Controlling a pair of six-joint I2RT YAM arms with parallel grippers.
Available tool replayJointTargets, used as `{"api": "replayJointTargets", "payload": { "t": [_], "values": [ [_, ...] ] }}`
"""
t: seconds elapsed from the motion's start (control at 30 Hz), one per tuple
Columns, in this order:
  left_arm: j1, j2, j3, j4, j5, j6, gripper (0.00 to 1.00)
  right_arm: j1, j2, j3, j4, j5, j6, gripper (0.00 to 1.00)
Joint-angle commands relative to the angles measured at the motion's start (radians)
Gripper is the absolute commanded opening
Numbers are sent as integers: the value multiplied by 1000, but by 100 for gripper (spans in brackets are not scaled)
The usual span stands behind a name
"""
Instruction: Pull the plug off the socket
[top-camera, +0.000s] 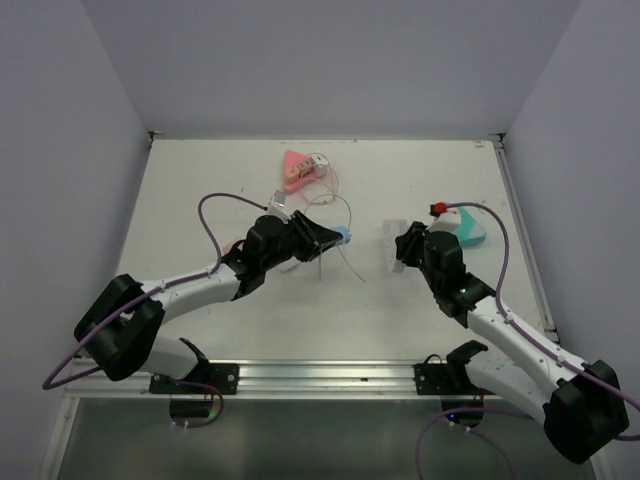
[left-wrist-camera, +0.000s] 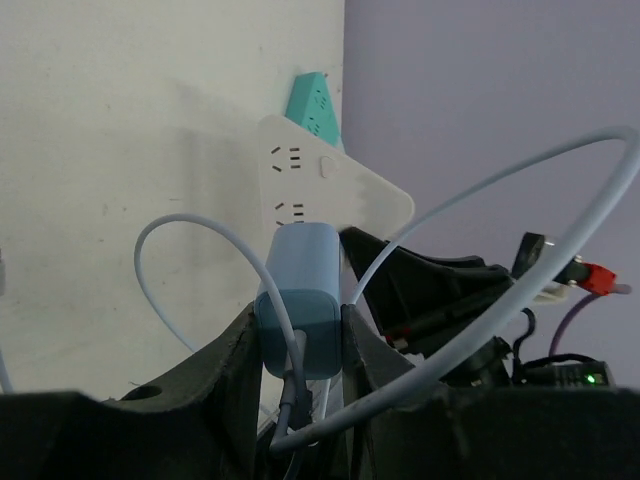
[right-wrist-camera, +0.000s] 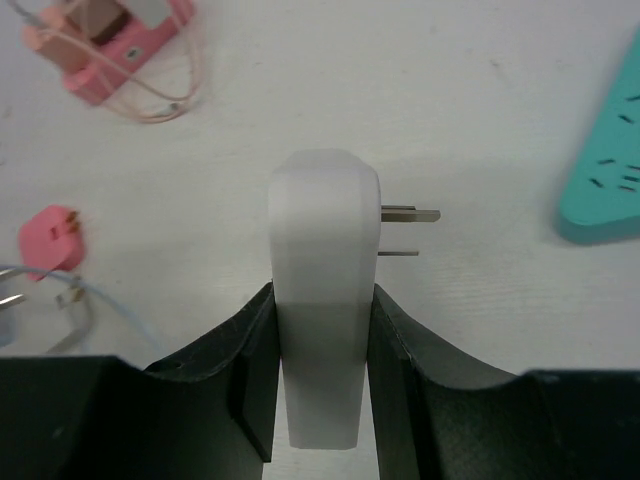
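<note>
On the matte off-white counter (top-camera: 200, 180), the left tool (left-wrist-camera: 300, 318) is closed on the blue plug (left-wrist-camera: 303, 265), its 2 black fingers (left-wrist-camera: 235, 350) pressing the plug's flat sides. The plug is a smooth, glossy box with rounded corners, and a thin pale-blue cable (left-wrist-camera: 185, 218) loops from it. In the top view the plug hangs clear of the white socket block (right-wrist-camera: 320, 300), with bare counter between them. Farther back lies a pink socket strip (top-camera: 296, 172), triangular with rounded corners, wound with a thin cord; a small pink plug (right-wrist-camera: 50, 240) lies nearer. The right tool (right-wrist-camera: 322, 292) is clamped tight on the white socket block, a smooth plastic wedge with a rounded tip. Its face shows 2 sets of slots and a round button, and 2 flat metal prongs (right-wrist-camera: 410, 214) jut from its side. To the right lies a teal socket strip (right-wrist-camera: 605, 180), and just beside it the right arm's red cable connector.
</note>
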Motion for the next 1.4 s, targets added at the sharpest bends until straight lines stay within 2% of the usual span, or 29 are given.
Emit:
{"api": "replayJointTargets", "payload": {
  "t": [0.0, 0.07, 0.17, 0.37, 0.63, 0.77, 0.93, 1.13, 1.37],
  "values": [
    [1, -94, -11, 42, 0, -31, 0, -14, 7, 20, -72, 277, 10, 0],
    [1, -124, -23, 36, -8, -35, 0, -14, 4, 17, -69, 277, 12, 0],
    [8, -151, -26, 7, -3, -16, 0, -14, -19, 11, -11, 197, -7, 0],
    [27, -184, -44, -121, -4, 122, 0, -28, -19, 25, 32, 167, 19, 0],
    [119, -295, -152, -323, -19, 313, 0, -158, 79, 47, 150, 32, 117, 0],
    [202, -353, -183, -380, -22, 394, 0, -287, 184, 33, 281, -91, 202, 0],
    [250, -399, -166, -495, -68, 469, 0, -356, 315, 69, 389, -155, 268, 0],
    [297, -378, -117, -591, -105, 547, 0, -459, 539, 103, 556, -270, 406, 0],
    [365, -362, -115, -624, -152, 595, 0, -547, 751, 137, 708, -401, 507, 0]
  ]
}}
